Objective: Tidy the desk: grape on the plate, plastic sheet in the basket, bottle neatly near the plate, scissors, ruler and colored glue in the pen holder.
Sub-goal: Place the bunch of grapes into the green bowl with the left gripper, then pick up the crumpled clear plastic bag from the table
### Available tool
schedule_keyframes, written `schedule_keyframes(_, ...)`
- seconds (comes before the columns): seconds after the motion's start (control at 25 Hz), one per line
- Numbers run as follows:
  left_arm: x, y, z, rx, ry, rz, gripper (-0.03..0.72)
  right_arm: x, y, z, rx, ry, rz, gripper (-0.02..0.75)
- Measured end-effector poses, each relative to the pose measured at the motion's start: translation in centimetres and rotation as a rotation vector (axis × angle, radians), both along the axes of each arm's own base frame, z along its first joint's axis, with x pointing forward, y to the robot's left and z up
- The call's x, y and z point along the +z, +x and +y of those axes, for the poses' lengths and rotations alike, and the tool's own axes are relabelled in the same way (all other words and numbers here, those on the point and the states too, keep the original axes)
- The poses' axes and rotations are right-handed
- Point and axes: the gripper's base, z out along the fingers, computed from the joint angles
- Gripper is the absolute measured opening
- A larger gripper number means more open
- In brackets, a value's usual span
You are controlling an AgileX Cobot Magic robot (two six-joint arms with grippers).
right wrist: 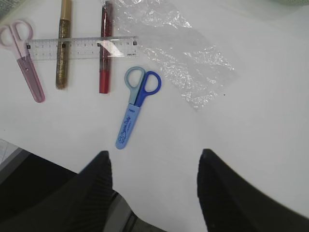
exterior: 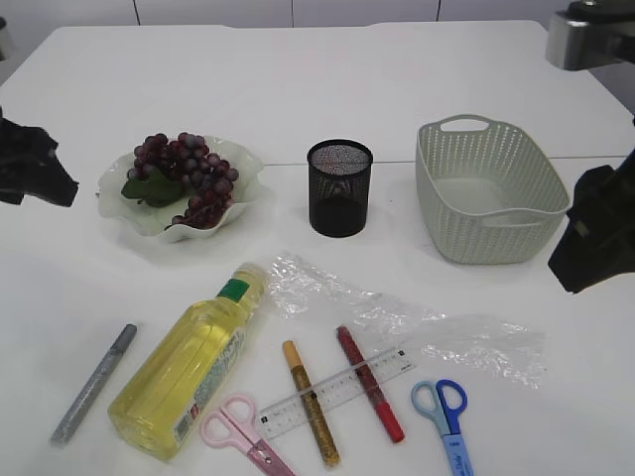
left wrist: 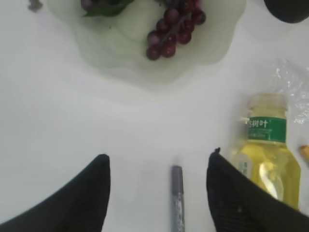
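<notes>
The grape (exterior: 184,164) bunch lies on the plate (exterior: 248,159). On the desk (exterior: 298,89) the pen holder (exterior: 339,188) stands empty beside the basket (exterior: 466,213). The bottle (exterior: 189,362) lies on its side, with the crumpled plastic sheet (exterior: 397,317) to its right. The ruler (exterior: 332,389) rests across the gold (exterior: 310,402) and red colored glue (exterior: 369,382). Pink scissors (exterior: 243,431) and blue scissors (right wrist: 135,101) lie near the front. My left gripper (left wrist: 159,159) hovers open over the silver glue (left wrist: 177,198). Raised at the right, my right gripper (right wrist: 154,154) is open and empty.
The desk's front edge runs just below the scissors and under my right gripper in the right wrist view. A seam crosses the tabletop behind the basket. The left arm (exterior: 35,164) and right arm (exterior: 595,233) sit at the table's sides.
</notes>
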Motion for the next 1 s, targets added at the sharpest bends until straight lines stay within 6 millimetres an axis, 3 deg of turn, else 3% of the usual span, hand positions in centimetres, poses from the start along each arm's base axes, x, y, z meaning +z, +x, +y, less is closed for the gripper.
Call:
schedule_keyframes(0.2, -0.2, -3.3, 0.4, 0.022, 0.006, 0.043, 0.438, -1.6, 1.5, 0.4, 0.010, -0.062, 0.050, 0.417)
schedule_keyframes(0.4, -1.7, -6.4, 0.8, 0.048, 0.011, 0.126, 0.426, -5.2, 4.1, 1.9, 0.074, -0.173, 0.110, 0.417)
schedule_keyframes(0.56, -1.7, -8.3, 0.8, 0.065, -0.001, 0.189, 0.425, -8.6, 5.8, 3.5, 0.156, -0.245, 0.162, 0.417)
schedule_keyframes(0.76, -1.1, -9.6, 0.9, 0.066, -0.008, 0.250, 0.424, -12.9, 7.5, 5.6, 0.251, -0.337, 0.177, 0.417)
schedule_keyframes(1.0, -0.9, -9.9, 0.9, 0.068, -0.010, 0.262, 0.424, -16.3, 8.9, 6.5, 0.294, -0.372, 0.174, 0.417)
